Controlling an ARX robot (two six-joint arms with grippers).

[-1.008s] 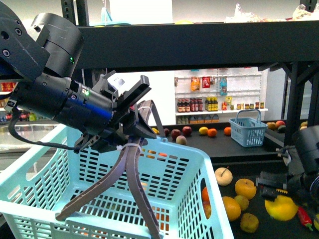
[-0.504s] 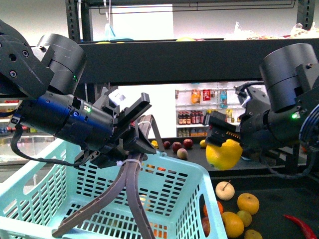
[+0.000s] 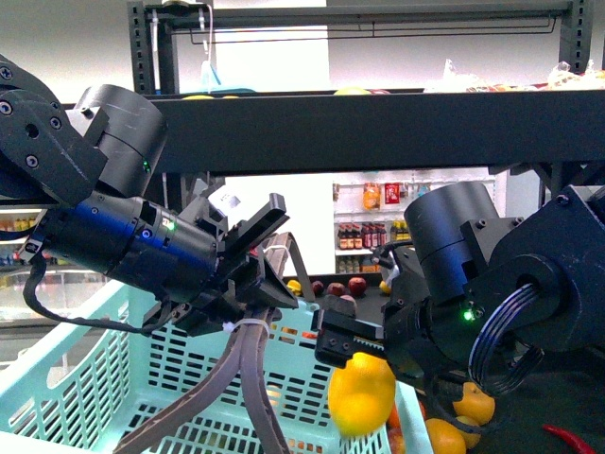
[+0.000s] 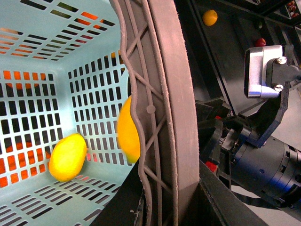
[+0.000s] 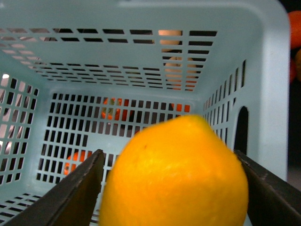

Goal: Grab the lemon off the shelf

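Note:
The bright-yellow lemon point(image 3: 362, 392) hangs at the right rim of the light-blue basket point(image 3: 76, 378), and my right gripper point(image 3: 359, 371) is shut on it. In the right wrist view the lemon point(image 5: 174, 172) fills the space between the dark fingers point(image 5: 77, 188), with the basket's inside behind it. My left gripper point(image 3: 248, 301) is shut on the grey-brown basket handle point(image 3: 248, 378); that handle point(image 4: 164, 94) runs through the left wrist view. The black shelf deck point(image 3: 378, 118) spans above both arms.
Oranges point(image 3: 470, 402) and a red chili point(image 3: 572, 437) lie on the lower deck at the right. A yellow oval fruit point(image 4: 67, 157) shows inside the basket, another yellow fruit point(image 4: 128, 129) partly behind the handle. Apples point(image 3: 357, 284) sit on a far deck.
My right arm rose from the lower deck with the lemon and swung left, now at the basket's right rim. The left arm keeps holding the handle, almost unmoved.

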